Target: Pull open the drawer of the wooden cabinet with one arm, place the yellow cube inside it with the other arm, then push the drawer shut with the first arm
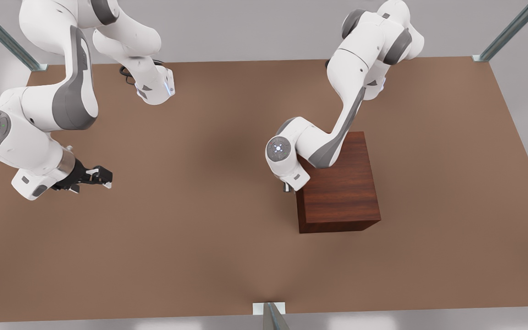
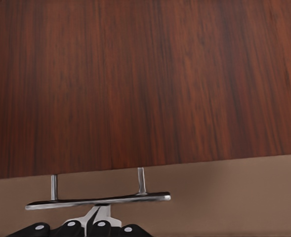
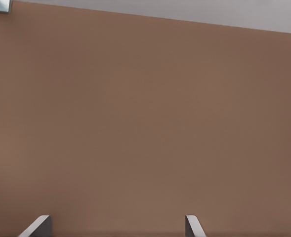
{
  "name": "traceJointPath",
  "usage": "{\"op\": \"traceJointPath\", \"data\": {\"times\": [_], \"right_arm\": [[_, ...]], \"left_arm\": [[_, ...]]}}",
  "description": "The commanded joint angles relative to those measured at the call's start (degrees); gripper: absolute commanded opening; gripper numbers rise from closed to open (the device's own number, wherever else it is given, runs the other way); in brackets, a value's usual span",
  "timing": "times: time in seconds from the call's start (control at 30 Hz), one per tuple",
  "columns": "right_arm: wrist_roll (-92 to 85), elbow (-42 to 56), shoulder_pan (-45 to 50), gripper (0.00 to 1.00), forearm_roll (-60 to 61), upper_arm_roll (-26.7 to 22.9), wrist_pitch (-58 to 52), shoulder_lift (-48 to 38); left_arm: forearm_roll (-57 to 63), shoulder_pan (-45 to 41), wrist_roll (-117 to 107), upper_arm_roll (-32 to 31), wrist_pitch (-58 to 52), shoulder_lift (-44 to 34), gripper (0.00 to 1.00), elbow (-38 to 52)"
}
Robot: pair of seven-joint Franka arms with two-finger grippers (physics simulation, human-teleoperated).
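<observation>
From the front view, the wooden cabinet (image 1: 339, 185) stands on the brown table (image 1: 200, 238), its drawer not pulled out, and the left gripper (image 1: 287, 187) sits low against the cabinet face on the front view's left. The right gripper (image 1: 101, 176) waits well apart over bare table, fingers spread. In the left wrist view the silver bar handle (image 2: 98, 200) on two thin posts lies right across the left gripper's fingers (image 2: 98, 217); whether they clamp it I cannot tell. The bar looks rigid and slick, best gripped mid-span, and the drawer probably slides with modest resistance. The right wrist view shows parted fingertips (image 3: 193, 226) with nothing between.
</observation>
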Motion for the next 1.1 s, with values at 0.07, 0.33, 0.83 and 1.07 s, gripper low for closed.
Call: {"op": "traceJointPath", "data": {"times": [0.07, 0.33, 0.83, 1.07], "right_arm": [[-1.78, 0.03, 0.00, 1.00, 0.04, 0.02, -0.10, -0.07], [-1.78, 0.03, -0.09, 1.00, 0.04, -0.07, -0.10, -0.07], [-2.13, -0.06, -0.18, 1.00, 0.04, -0.16, -0.10, -0.07], [-2.75, -0.06, -0.18, 1.00, 0.04, -0.42, -0.10, 0.02]], "left_arm": [[-3.06, 0.19, 5.38, -1.13, 0.89, 0.09, 1.00, 6.06], [-10.18, 23.30, 87.24, -0.70, -13.25, -10.10, 1.00, 8.96], [-3.77, 30.77, 131.86, -0.96, -23.54, -22.06, 1.00, 8.96], [-3.77, 30.07, 131.86, -1.05, -23.46, -21.97, 1.00, 8.96]]}}
